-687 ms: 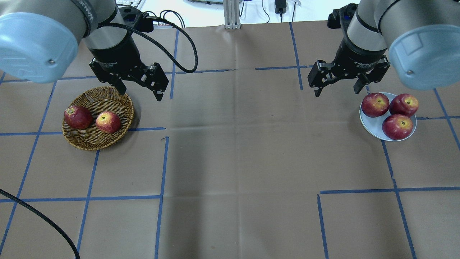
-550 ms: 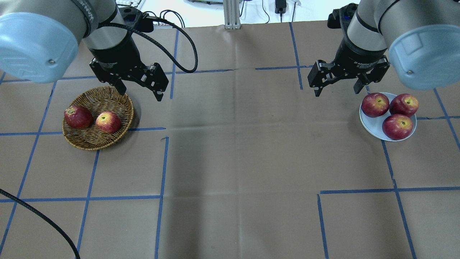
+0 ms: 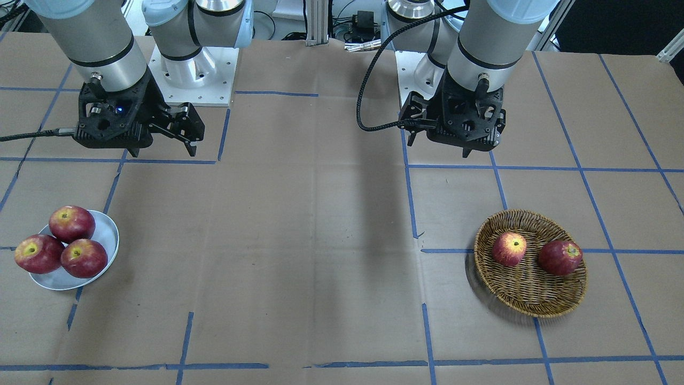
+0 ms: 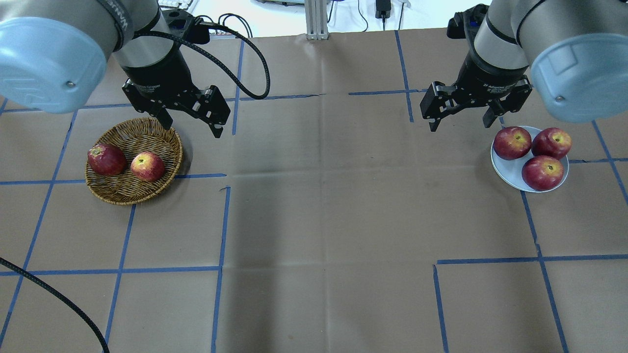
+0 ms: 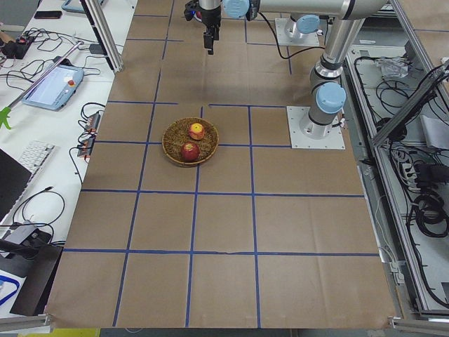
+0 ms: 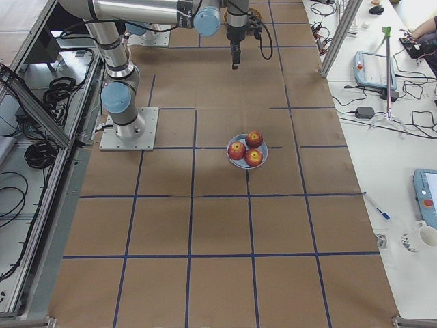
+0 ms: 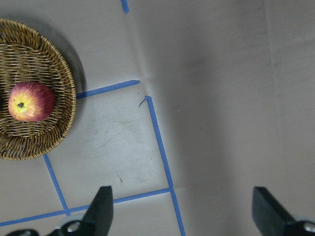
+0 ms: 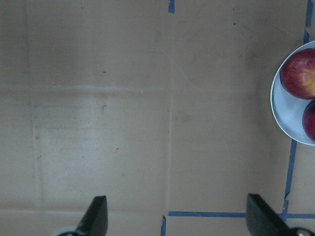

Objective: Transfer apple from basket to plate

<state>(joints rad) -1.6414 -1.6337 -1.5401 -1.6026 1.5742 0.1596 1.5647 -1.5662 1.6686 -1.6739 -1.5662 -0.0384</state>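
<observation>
The pale, yellow-blushed apple point(image 4: 147, 166) lies in the wicker basket point(image 4: 132, 139) on the table's left, beside a deep-red apple point(image 4: 106, 159). It also shows in the front view point(image 3: 508, 249) and the left wrist view point(image 7: 31, 101). The white plate point(image 4: 508, 171) on the right holds three deep-red apples. My left gripper point(image 4: 192, 128) is open and empty, raised above the table just behind and right of the basket. My right gripper point(image 4: 460, 126) is open and empty, raised behind and left of the plate point(image 8: 290, 118).
Brown paper with blue tape grid lines covers the table. A black cable point(image 4: 54, 294) crosses the near left corner. The three apples point(image 3: 64, 243) fill most of the plate point(image 3: 107, 232). The arms' bases point(image 3: 187, 75) stand at the table's back edge.
</observation>
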